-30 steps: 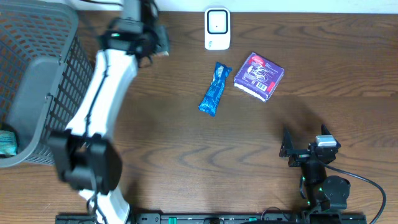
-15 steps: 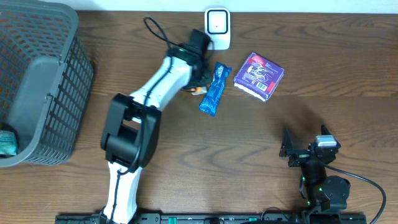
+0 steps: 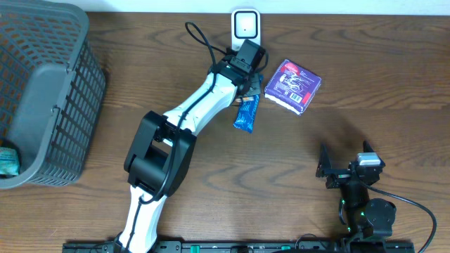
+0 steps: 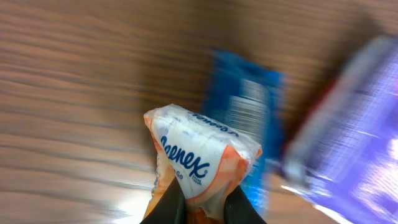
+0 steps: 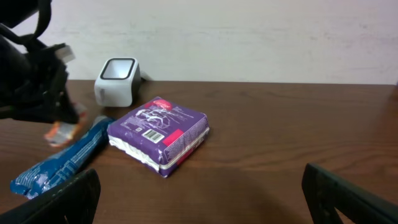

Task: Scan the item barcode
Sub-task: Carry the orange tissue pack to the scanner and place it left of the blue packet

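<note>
Overhead, we see our left pincer [image 3: 245, 79] hanging just before the scanner [image 3: 245, 24], with a blue wrapper [image 3: 246, 114] beneath it. At the left wrist, it pinches a tissue pack [image 4: 200, 158] by one end, and we judge that soft end could slip out. At the right wrist, our right pincer [image 5: 199, 193] is spread and empty, far from both.

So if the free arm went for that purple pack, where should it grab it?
Probably from above, with the jaws across its near and far sides. The purple pack lies flat on the table as a low, squarish block, so its side faces are the only ones to pinch. The blue wrapper lies close on its left, which leaves little room there.
</note>
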Robot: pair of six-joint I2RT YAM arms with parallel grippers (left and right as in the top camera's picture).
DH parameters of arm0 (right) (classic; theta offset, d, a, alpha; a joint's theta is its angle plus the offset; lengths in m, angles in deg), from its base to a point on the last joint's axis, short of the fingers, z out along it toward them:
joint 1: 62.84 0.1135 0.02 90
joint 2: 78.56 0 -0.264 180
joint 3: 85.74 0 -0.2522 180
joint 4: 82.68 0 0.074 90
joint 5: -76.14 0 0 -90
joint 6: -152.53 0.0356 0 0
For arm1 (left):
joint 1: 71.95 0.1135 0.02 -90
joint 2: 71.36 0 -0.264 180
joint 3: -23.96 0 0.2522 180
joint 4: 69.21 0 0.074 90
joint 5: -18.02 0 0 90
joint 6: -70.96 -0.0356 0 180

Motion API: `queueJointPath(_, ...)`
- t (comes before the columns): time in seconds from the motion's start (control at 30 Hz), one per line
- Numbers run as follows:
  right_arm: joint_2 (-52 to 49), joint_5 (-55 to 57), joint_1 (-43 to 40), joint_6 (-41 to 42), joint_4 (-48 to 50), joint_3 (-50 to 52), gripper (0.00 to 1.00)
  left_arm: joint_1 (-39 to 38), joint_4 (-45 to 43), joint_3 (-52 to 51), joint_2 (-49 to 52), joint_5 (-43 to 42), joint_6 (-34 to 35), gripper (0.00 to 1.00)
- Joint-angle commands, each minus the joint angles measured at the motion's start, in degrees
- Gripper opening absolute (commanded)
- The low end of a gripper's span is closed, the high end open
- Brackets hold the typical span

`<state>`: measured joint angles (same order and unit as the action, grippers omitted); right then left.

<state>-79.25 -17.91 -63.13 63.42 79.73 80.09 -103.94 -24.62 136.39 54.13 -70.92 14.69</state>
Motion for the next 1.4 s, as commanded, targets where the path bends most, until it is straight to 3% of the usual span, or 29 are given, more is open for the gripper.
queueJointPath(0.0,0.31,0.09,0.39,0.79,-0.24,0.09,0.99,3.17,1.88,0.79,-2.99,15.47,-6.14,0.07)
queueJointPath(0.17,0.31,0.09,0.39,0.79,-0.24,0.09,0.99,7.56,6.73,0.57,-2.67,13.7,-4.92,0.08)
queueJointPath(0.33,0.31,0.11,0.39,0.79,-0.22,0.09,0.99,8.76,6.82,-0.74,1.2,-0.66,-4.96,0.08)
queueJointPath(0.47,0.31,0.11,0.39,0.79,-0.24,0.09,0.99,7.13,6.27,-0.74,2.62,-1.92,-4.98,0.09)
queueJointPath(0.6,0.31,0.09,0.39,0.79,-0.24,0.09,0.99,5.84,5.86,-0.28,2.03,-1.92,-5.01,0.16)
queueJointPath(0.77,0.31,0.11,0.39,0.79,-0.22,0.09,0.99,5.51,6.38,1.01,0.22,-1.97,-5.03,0.34)
queueJointPath(0.83,0.31,0.11,0.39,0.79,-0.22,0.09,0.99,5.68,6.49,1.95,-1.53,-1.97,-5.86,0.54)
queueJointPath(0.87,0.31,0.11,0.39,0.79,-0.22,0.09,0.99,5.84,6.43,2.43,-2.89,-1.95,-6.8,0.73)
queueJointPath(0.93,0.31,0.11,0.39,0.79,-0.24,0.09,0.99,6.4,6.19,3.28,-5.95,-1.9,-8.37,0.95)
queueJointPath(0.97,0.31,0.09,0.39,0.79,-0.24,0.09,0.99,6.88,5.97,3.48,-7.56,-1.66,-8.48,0.99)
queueJointPath(1.17,0.31,0.11,0.39,0.79,-0.24,0.09,0.99,15.63,3.98,3.5,-19.61,-1.51,-9.49,0.98)
queueJointPath(1.37,0.31,0.11,0.39,0.79,-0.22,0.09,0.99,32.54,0.26,3.5,-28.92,-1.49,-18.82,0.98)
